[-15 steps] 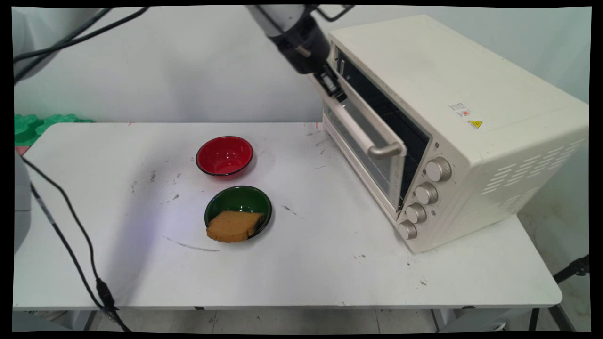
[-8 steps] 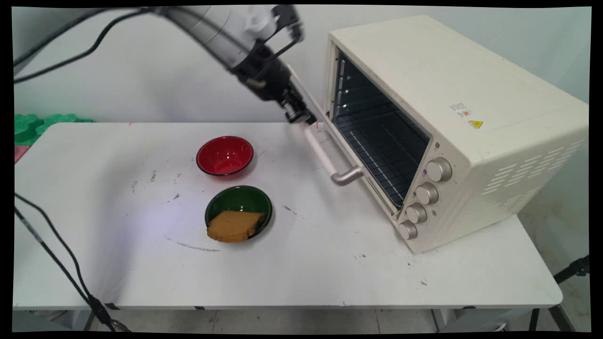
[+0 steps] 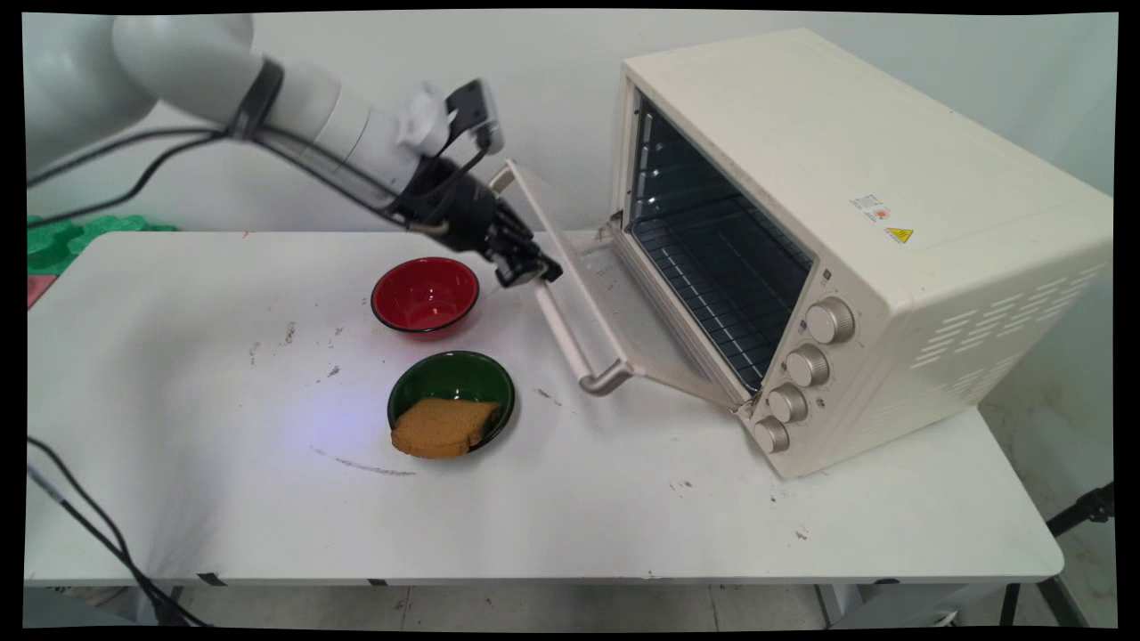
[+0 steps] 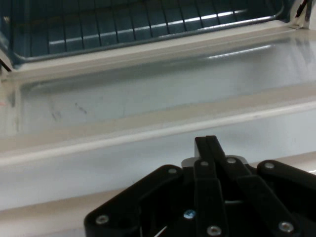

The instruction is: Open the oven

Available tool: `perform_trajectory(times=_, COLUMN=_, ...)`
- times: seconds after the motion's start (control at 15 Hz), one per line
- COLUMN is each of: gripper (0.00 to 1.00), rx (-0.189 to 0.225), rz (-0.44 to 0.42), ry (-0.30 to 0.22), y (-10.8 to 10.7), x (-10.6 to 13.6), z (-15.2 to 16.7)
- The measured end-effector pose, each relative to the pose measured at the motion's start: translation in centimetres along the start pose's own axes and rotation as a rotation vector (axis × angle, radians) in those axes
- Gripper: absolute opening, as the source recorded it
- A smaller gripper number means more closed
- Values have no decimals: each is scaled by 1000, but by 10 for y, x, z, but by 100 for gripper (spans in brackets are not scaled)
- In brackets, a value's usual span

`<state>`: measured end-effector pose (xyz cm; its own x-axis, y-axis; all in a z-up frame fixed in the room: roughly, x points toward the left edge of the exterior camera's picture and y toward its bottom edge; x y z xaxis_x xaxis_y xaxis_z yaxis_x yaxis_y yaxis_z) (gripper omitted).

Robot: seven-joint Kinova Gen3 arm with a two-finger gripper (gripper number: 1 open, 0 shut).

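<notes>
The gripper sits at the upper edge of the oven door, against its handle; its fingers look drawn together, though whether they actually clasp the handle I cannot tell. The door hangs about half open, hinged at the bottom of the cream oven, whose rack shows inside. On the desk just beside the gripper stands a red bowl. Nearer the front, a green bowl holds a slice of bread leaning over its rim.
</notes>
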<state>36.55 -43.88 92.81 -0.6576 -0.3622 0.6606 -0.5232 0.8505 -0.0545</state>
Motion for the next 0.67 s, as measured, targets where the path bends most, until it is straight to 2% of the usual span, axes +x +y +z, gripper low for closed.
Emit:
perform_trajectory(times=0.47, gripper=0, rx=-32, rz=-9, ry=96, y=7, x=-78, z=-2)
perform_trajectory(times=0.67, gripper=0, rx=-38, rz=-1, ry=126, y=8, x=-99, z=-8)
